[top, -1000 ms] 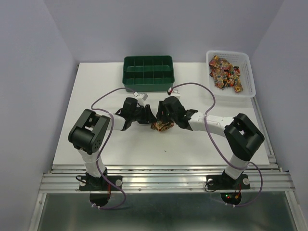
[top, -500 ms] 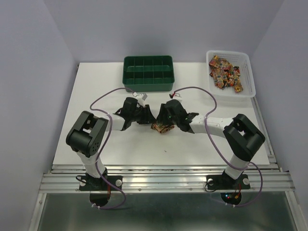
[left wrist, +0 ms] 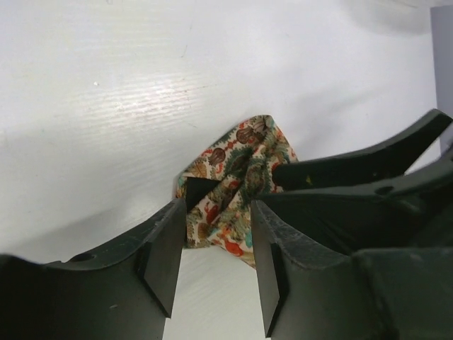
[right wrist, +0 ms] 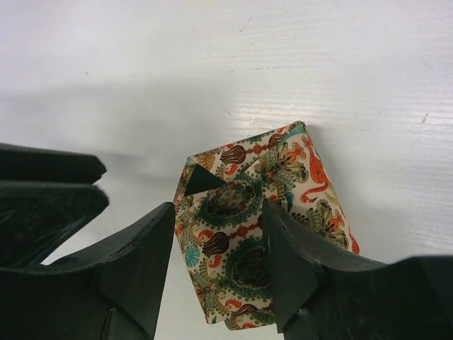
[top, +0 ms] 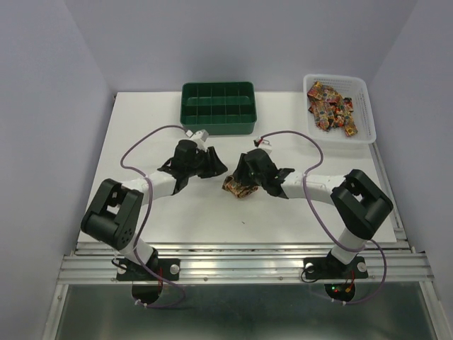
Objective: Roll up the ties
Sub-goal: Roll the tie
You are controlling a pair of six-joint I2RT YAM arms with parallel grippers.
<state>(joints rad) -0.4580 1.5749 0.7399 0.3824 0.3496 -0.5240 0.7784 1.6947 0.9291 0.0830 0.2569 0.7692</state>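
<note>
Tie bundle, folded and paisley-patterned, is noted lying on the white tabletop near its middle, in front of the green tray. To its left, the left hand is seen with fingers parted and nothing held, its tips just short of the bundle. The right hand is placed over the bundle, fingers apart on either side of its upper fold; no clamped grip is evident. Further ties are heaped in the white basket at far right.

Paisley tie (red, green, cream)
</note>
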